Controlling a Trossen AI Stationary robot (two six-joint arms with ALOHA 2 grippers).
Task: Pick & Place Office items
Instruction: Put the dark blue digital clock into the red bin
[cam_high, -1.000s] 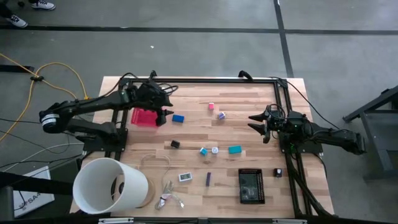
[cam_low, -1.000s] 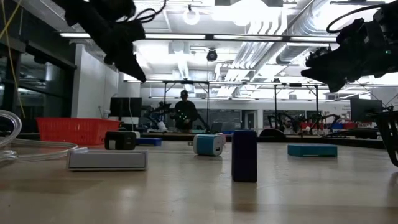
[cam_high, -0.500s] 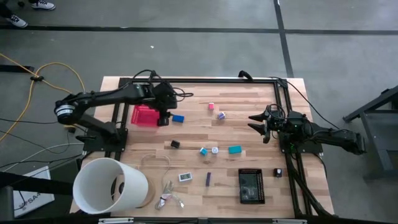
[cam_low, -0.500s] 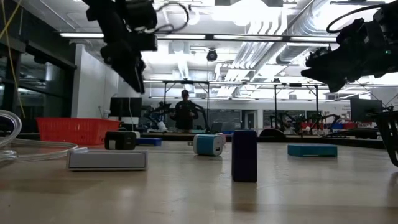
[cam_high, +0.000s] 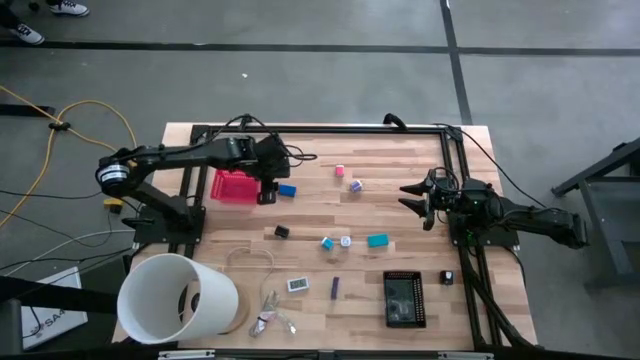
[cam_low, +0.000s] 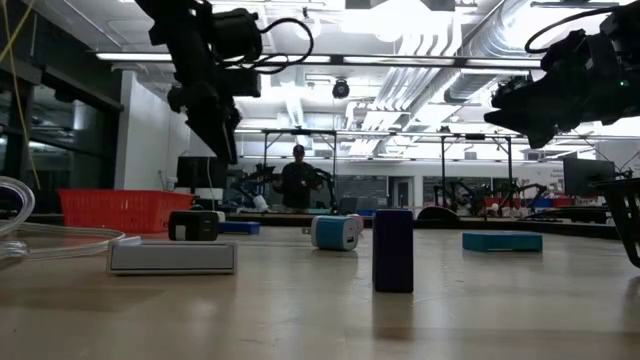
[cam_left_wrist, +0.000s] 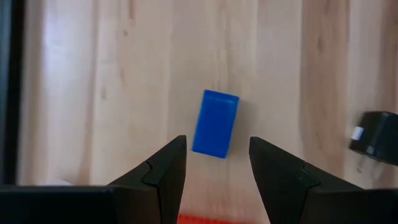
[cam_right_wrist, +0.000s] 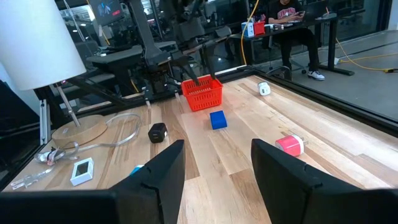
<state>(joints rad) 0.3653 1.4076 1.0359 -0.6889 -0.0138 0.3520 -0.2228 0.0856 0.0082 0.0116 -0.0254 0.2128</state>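
My left gripper (cam_high: 268, 193) hangs open above the table, pointing steeply down, between the red basket (cam_high: 233, 186) and a blue block (cam_high: 287, 190). In the left wrist view the blue block (cam_left_wrist: 215, 123) lies flat on the wood just beyond the gap between the two fingers, untouched. Other office items lie spread over the table: a pink piece (cam_high: 340, 171), a purple-white piece (cam_high: 356, 185), a black piece (cam_high: 282, 232), a teal block (cam_high: 377, 240) and a purple block (cam_high: 335, 287). My right gripper (cam_high: 413, 197) waits open at the table's right side, pointing level.
A big white lamp (cam_high: 180, 298) lies at the near left corner. Beside it lie a pale wire loop (cam_high: 250, 258) and a silvery clump (cam_high: 272, 322). A black flat device (cam_high: 405, 299) lies near the front right. A black frame (cam_high: 330, 128) runs along the far edge.
My left gripper has moved down toward the blue block, tipping more steeply downward. Its fingers have stayed open. The right arm has kept still.
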